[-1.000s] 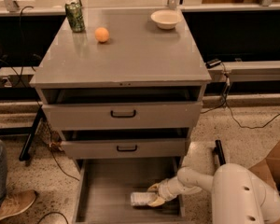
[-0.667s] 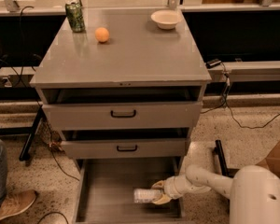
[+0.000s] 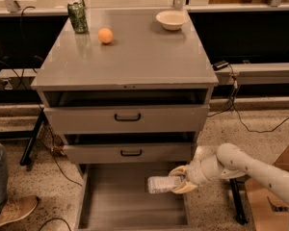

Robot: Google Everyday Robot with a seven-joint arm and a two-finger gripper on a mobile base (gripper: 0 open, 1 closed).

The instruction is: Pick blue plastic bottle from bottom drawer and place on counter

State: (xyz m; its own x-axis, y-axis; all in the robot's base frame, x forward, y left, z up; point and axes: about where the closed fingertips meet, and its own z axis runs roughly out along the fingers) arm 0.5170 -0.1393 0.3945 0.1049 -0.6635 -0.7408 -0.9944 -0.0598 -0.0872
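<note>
The blue plastic bottle lies sideways in my gripper, held above the right side of the open bottom drawer. My gripper is shut on it, with one finger above and one below its right end. My white arm reaches in from the lower right. The grey counter tops the cabinet, well above the bottle.
On the counter stand a green patterned can at the back left, an orange ball beside it, and a white bowl at the back right. The two upper drawers stand slightly open. A person's leg and shoe are at the left. A cardboard box is at the right.
My gripper has lifted the bottle off the drawer floor and carried it up and a little to the right. The arm has drawn back to the right.
</note>
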